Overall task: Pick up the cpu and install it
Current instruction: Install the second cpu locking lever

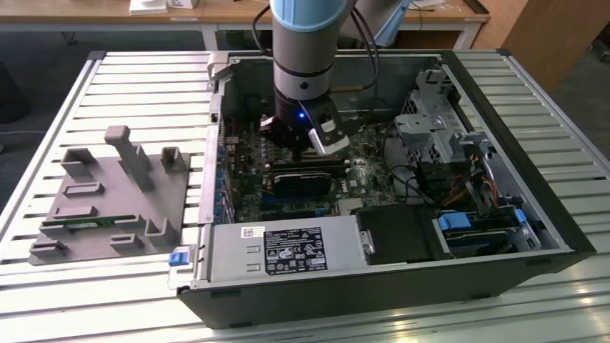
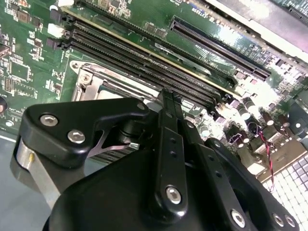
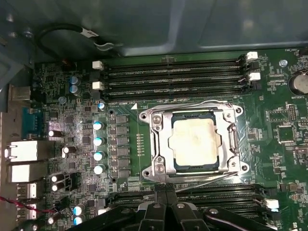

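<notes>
Cpu seated in socket frame, no legible writing; tool clenched, empty, just beside socket.

Labels sit on the power supply's white sticker and tiny print dots the motherboard, none of it legible.

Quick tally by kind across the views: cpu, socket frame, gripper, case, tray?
cpu, seated in the socket: 1
socket frame: 1
gripper, over the board beside the socket: 1
computer case, side open: 1
grey tray, at the exterior view's left of the case: 1
Total: 5
</notes>
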`<state>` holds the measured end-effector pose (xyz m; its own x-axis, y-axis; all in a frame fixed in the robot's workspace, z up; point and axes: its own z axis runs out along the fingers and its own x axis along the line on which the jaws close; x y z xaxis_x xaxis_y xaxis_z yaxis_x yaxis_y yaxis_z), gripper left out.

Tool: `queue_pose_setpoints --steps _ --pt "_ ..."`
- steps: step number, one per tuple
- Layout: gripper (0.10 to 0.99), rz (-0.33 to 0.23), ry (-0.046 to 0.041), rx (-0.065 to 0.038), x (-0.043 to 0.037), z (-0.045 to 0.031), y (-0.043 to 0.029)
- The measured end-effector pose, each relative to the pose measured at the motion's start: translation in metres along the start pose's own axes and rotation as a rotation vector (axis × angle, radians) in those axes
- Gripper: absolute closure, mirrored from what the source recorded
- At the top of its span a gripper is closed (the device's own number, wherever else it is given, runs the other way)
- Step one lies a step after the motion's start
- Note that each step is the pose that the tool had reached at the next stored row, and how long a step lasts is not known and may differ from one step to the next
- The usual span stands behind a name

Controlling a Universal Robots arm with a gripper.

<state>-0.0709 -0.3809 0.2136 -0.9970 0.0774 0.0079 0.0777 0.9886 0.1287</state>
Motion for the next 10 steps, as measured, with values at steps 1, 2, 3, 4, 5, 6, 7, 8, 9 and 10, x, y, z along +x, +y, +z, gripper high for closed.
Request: queue_pose_setpoints --steps 1,2,3,4,5,6,7,8,9,10 --pt "0.973 0.000 0.0000 0.000 0.0001 0.0000 0.0000" --pt "0.973 0.000 -0.0001 0.000 0.0003 0.0001 0.0000" --pt "0.973 0.000 -0.0001 0.000 0.0005 0.0004 -0.0001" --pt "0.973 0.000 -0.0002 -0.001 0.0007 0.0009 -0.0002" --pt "0.973 0.000 0.0001 -0.001 0.0008 0.0013 -0.0006" --pt "0.973 0.000 0.0003 -0.003 0.0009 0.0018 -0.0011" --pt "0.973 0.000 0.0003 -0.005 0.0011 0.0023 -0.0012" --pt "0.973 0.000 0.0000 -0.007 0.0017 0.0029 -0.0014" --pt "0.973 0.000 -0.0003 -0.009 0.0023 0.0033 -0.0017" --pt "0.973 0.000 -0.0009 -0.012 0.0030 0.0039 -0.0019"
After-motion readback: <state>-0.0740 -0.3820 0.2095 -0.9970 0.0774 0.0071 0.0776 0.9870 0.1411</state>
